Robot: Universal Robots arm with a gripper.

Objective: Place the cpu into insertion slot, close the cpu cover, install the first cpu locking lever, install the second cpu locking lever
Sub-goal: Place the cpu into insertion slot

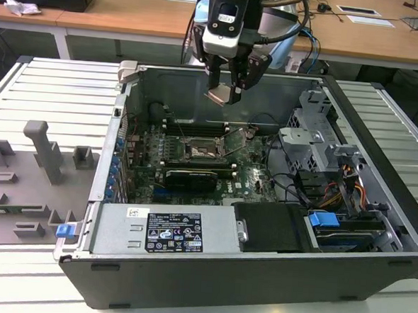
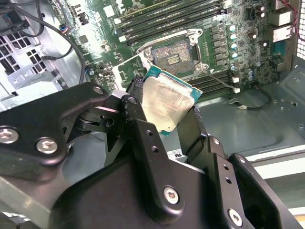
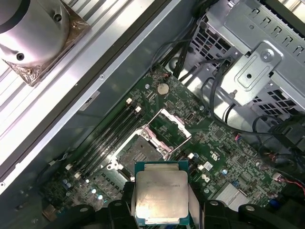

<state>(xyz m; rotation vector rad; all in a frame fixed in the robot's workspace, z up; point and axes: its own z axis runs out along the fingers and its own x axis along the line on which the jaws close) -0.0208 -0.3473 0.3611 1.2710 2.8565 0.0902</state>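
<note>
By the gripper [image 1: 224, 93] the cpu [image 2: 167, 102] is being pinched at its edges, well above the insertion slot [image 3: 138, 150] (the cpu cover [image 3: 170, 128] is standing open beside it). Damage to that slot is being risked, should the chip be lowered skewed or offset.

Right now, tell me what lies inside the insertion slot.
No chip inside the insertion slot: its bare contact field shows, the cpu cover raised. The cpu, held in the hand, hides the slot's near corner.

Robotics lab, wooden desks [image 1: 132, 17], opened computer case [image 1: 222, 285]
</note>
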